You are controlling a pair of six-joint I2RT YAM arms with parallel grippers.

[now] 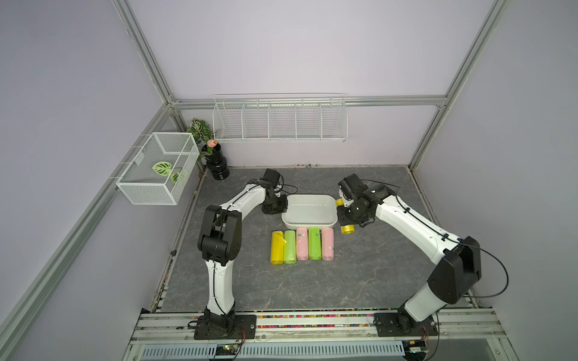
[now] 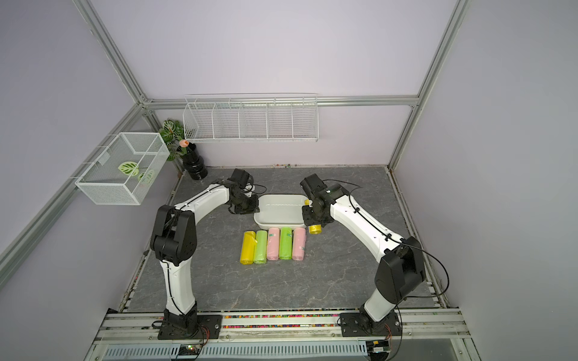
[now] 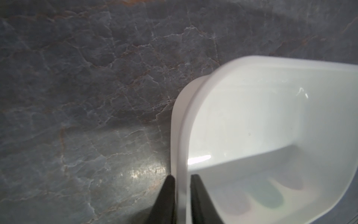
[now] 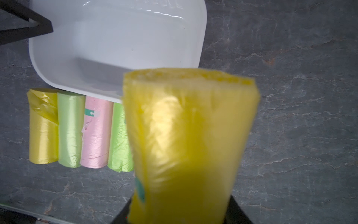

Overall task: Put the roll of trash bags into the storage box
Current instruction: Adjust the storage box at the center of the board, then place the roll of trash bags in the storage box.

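Observation:
A shallow white storage box (image 1: 309, 222) (image 2: 278, 221) stands mid-table with nothing in it. My left gripper (image 1: 283, 204) (image 3: 182, 175) is shut on the rim (image 3: 180, 126) at its left end, one finger outside and one inside. My right gripper (image 1: 344, 216) (image 2: 312, 215) is shut on a yellow roll of trash bags (image 4: 189, 135) (image 1: 347, 230). It holds the roll off the table just right of the box's right end. The roll hides the fingertips in the right wrist view. Several more rolls (image 1: 302, 244) (image 4: 96, 133), yellow, green and pink, lie in a row against the box's front wall.
A white wire-mesh cube basket (image 1: 156, 168) hangs on the left wall. A long wire rack (image 1: 280, 120) hangs on the back wall. A black vase with a plant (image 1: 217, 164) stands in the far left corner. Bare marble shows in front of the rolls.

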